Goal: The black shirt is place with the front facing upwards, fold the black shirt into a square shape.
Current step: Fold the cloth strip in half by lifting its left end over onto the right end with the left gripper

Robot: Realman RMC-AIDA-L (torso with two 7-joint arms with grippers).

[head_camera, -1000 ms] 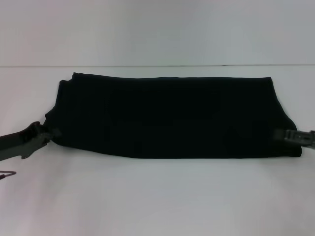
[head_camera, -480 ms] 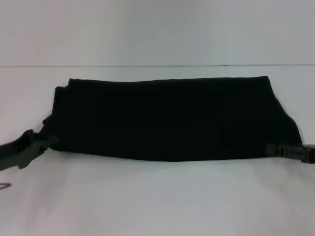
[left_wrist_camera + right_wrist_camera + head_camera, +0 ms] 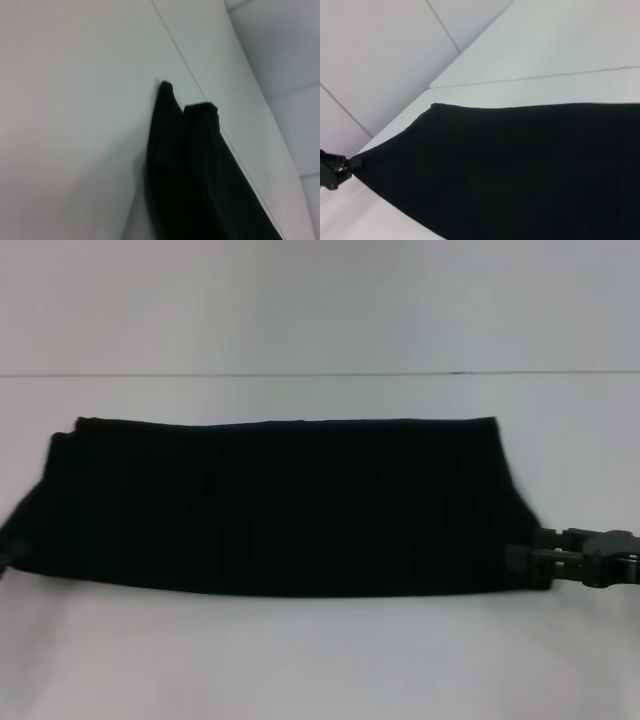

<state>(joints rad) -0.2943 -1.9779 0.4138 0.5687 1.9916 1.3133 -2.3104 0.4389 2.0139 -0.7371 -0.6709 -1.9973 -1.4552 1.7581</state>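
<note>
**Black shirt stretched as a band between two grippers**

The black shirt (image 3: 275,505) lies as a long, folded band across the white tabletop (image 3: 320,660), its long edges running left to right in the head view. No lettering or label shows on the cloth facing up.

The right gripper (image 3: 522,562) sits at the shirt's right end, at the near corner, low over the tabletop. Its fingers are closed together on the cloth edge, and the arm body reaches out toward the right border of the head view.

The left gripper (image 3: 339,169) is at the shirt's opposite end, seen far off in the right wrist view, where the cloth draws to a point right at its tip. It appears clamped on that corner. In the head view this end reaches the picture's left border.

The left wrist view shows only the shirt's layered end on the tabletop.
</note>
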